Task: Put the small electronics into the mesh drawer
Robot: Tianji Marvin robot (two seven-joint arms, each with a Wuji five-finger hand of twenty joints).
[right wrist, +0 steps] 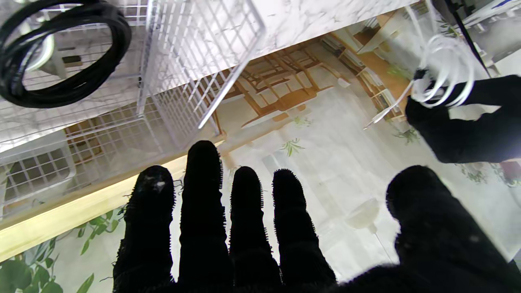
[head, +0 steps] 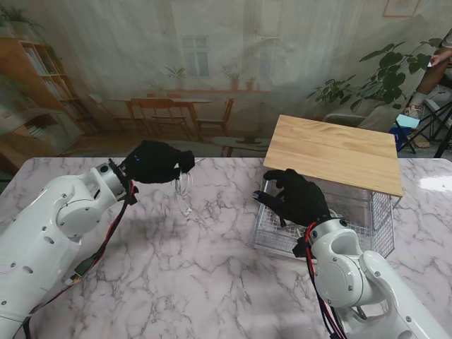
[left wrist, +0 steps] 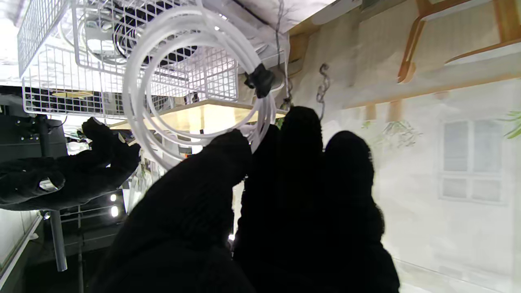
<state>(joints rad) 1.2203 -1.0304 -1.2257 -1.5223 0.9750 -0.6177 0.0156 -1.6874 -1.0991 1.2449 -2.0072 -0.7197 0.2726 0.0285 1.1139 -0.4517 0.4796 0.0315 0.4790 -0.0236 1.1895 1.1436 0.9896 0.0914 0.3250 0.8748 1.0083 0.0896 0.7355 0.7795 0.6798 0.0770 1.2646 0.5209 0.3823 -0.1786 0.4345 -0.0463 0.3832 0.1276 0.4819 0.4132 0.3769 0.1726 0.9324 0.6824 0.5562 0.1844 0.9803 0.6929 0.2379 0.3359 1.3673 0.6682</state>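
Broadly, a marble table (head: 176, 282) fills the stand view, and on its right half stands a wire mesh drawer (head: 272, 236) pulled out from under a wooden top (head: 332, 152). The drawer sits at about two o'clock from the table's centre, its open basket facing the robot.

Next in size, two white arms end in black-gloved hands. The right hand (head: 295, 198) hovers over the drawer's near-left corner with its fingers (right wrist: 203, 171) bent and half open, holding nothing. The right wrist view shows a black cable coil (right wrist: 61, 53) already lying inside the basket.

The left hand (head: 157, 162) is raised above the table at about ten o'clock from centre, well apart from the drawer. Its fingers (left wrist: 220, 162) are closed in a pinch on a white cable coil (left wrist: 195, 77), which hangs from the fingertips; a small black tie (left wrist: 260, 79) binds the loops.

The relation that matters: from the left hand, the drawer lies at about four o'clock, to the robot's right and slightly nearer. The coil hangs on edge, its ring roughly upright. The right hand is much closer to the basket, yet the left hand has the cable, so the carry probably runs rightward across the table, with the coil needing to clear the drawer's front rim.
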